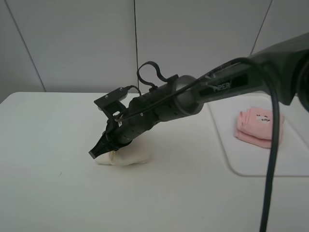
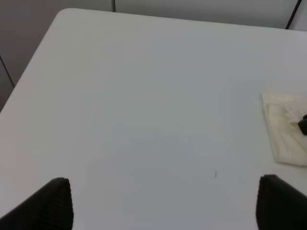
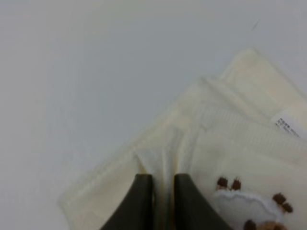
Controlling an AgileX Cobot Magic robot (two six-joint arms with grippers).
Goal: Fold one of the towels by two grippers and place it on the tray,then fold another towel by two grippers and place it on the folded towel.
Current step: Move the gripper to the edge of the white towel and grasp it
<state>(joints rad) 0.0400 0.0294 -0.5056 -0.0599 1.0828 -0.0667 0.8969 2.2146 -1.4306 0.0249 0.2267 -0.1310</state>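
One large flat white plastic tray [image 1: 227,154] with a low rim lies at the right edge of the white table [image 1: 48,145], and the folded pink terry towel [image 1: 258,126] sits inside it near the far side. The cream-white terry towel [image 1: 126,157] lies bunched near the table's middle, well apart from the tray. The right gripper [image 1: 98,151], reaching across from the right, pinches a fold of this towel with jaws pressed together. The left gripper [image 2: 163,203] hovers above bare tabletop near the left edge, its jaws spread wide, holding nothing.
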